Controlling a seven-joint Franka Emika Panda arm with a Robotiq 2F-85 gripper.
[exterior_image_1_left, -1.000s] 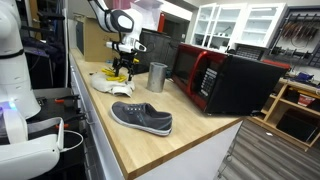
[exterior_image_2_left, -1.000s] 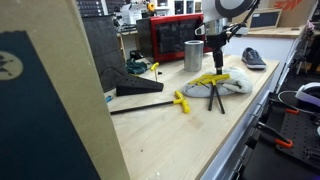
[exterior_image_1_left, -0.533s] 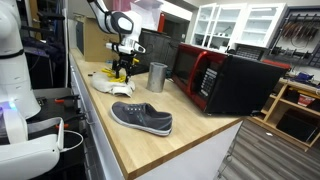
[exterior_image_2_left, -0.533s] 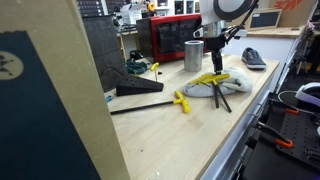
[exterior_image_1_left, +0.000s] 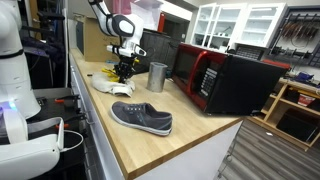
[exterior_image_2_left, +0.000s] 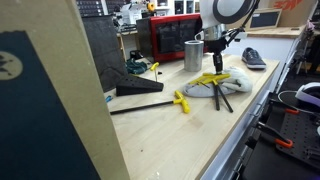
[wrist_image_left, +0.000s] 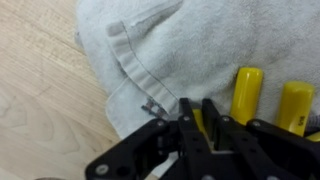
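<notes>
A white towel (wrist_image_left: 190, 45) lies on the wooden counter (exterior_image_1_left: 150, 145) with several yellow-handled tools on it. In the wrist view my gripper (wrist_image_left: 199, 108) is down on the towel, its two black fingers (wrist_image_left: 186, 115) drawn close with a sliver of a yellow handle (wrist_image_left: 198, 120) between them. Two more yellow handles (wrist_image_left: 246, 95) lie just beside it. In both exterior views the gripper (exterior_image_1_left: 124, 68) (exterior_image_2_left: 214, 68) stands upright over the towel (exterior_image_1_left: 105, 84) (exterior_image_2_left: 232, 85) and the yellow tools (exterior_image_2_left: 210, 79).
A metal cup (exterior_image_1_left: 157, 77) (exterior_image_2_left: 193, 55) stands close behind the towel. A grey shoe (exterior_image_1_left: 142, 118) (exterior_image_2_left: 253, 58) lies further along the counter, a red and black microwave (exterior_image_1_left: 225, 80) at the back. A yellow T-handle tool (exterior_image_2_left: 181, 101) and a black wedge (exterior_image_2_left: 140, 88) lie beside.
The fingers have come together from wide open onto a yellow tool handle on the towel. The arm has moved down a little toward the towel.
</notes>
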